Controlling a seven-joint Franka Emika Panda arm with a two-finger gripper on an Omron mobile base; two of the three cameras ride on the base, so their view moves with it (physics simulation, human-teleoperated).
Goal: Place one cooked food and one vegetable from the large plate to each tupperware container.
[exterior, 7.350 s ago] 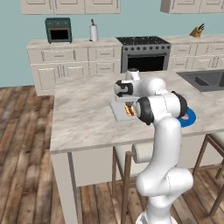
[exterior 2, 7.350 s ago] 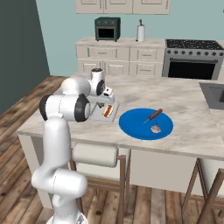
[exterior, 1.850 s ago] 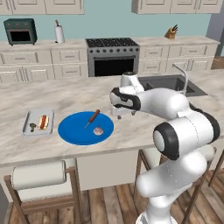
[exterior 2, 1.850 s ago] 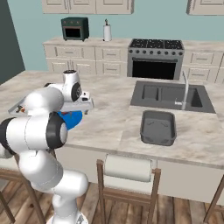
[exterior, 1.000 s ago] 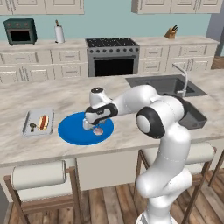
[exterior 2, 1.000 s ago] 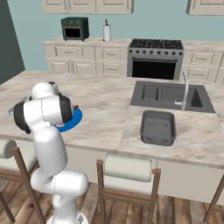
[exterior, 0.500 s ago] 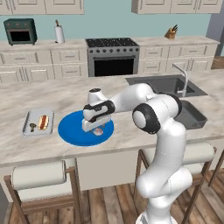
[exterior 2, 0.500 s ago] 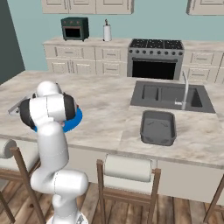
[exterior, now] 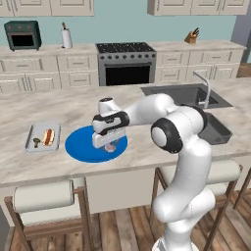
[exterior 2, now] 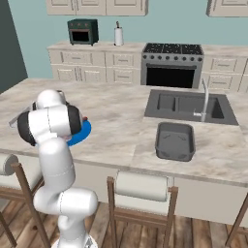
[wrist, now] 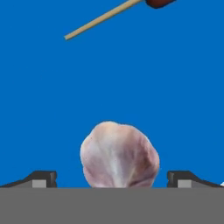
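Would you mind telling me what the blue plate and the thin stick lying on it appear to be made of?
The big round bright-blue plate looks like smooth matte plastic or glazed ceramic: uniform colour, no grain or shine, so either fits. The thin tan stick looks like bare wood, a skewer, going by its pale straw colour and slim straight shape.

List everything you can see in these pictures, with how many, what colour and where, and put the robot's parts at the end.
large plate: one, bright blue, on the island counter.
pale bulb: one, pinkish white, on the plate between the fingertips.
skewer: one, tan stick with a dark red end, on the plate beyond the bulb.
left tupperware container: one, pale grey, beside the plate, holding a hot dog and a small dark item.
right tupperware container: one, grey, near the sink.
stove: one, dark, back wall.
toaster oven: one, dark green, back counter.
gripper: one, dark tips, open, straddling the bulb.
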